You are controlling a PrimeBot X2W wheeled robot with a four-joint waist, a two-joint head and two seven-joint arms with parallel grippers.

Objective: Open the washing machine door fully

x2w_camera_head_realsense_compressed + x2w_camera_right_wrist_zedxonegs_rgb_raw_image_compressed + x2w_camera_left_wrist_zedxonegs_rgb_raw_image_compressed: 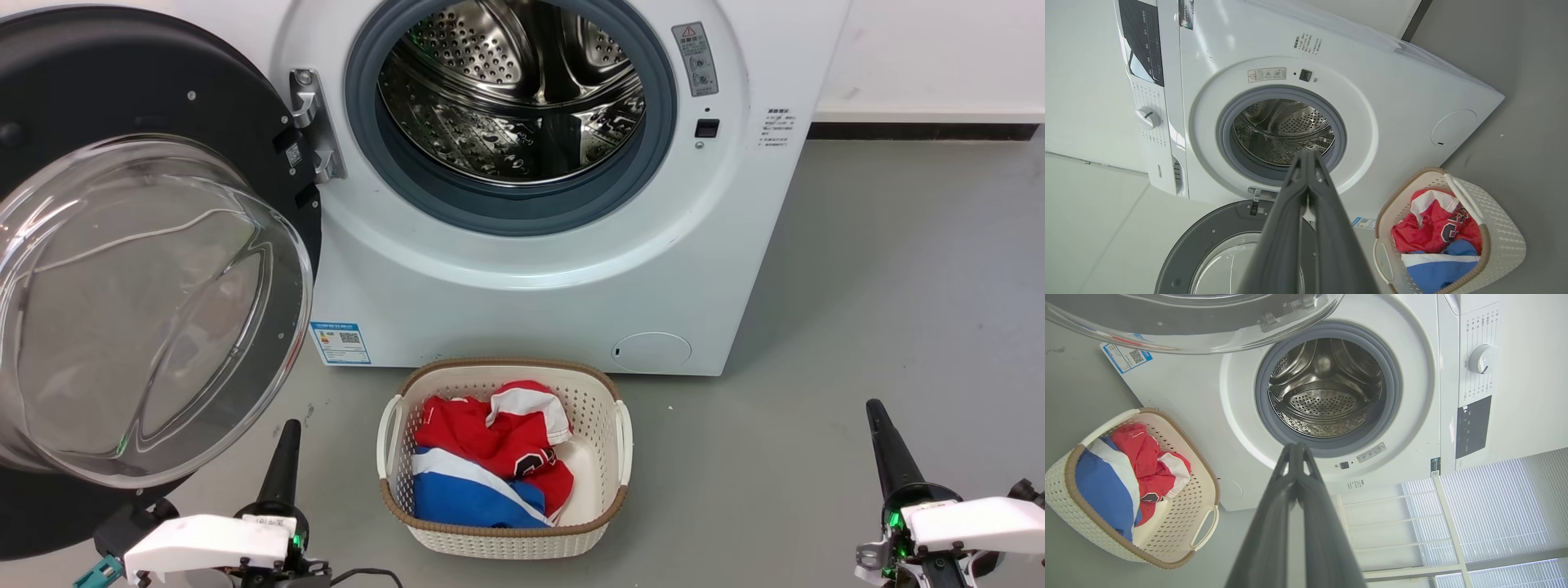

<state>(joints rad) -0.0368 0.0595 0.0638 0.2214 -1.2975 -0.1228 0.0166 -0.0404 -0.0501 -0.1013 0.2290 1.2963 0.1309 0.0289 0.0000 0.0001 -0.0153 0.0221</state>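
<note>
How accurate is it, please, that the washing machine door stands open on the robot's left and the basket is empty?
The basket is not empty: the head view shows red and blue clothes inside. The washing machine door part holds.

Counts: 1 washing machine (571, 269). 1 washing machine door (122, 82) with 1 glass bowl (147, 310) and 1 hinge (314, 122). 1 drum opening (510, 106).

On the machine front: 1 dial (1482, 359), 1 latch socket (707, 128), 1 round cover (651, 349), 1 blue label (340, 341), 1 warning sticker (695, 59).

1 basket (506, 535) with 2 handles (389, 437). Clothes (482, 441) in it: red-and-white fabric plus blue-and-white fabric (number of garments can't be told, the pile is bunched).

2 grippers: left gripper (290, 426), right gripper (874, 407), 2 fingers (1274, 522) each, 4 total.
</note>
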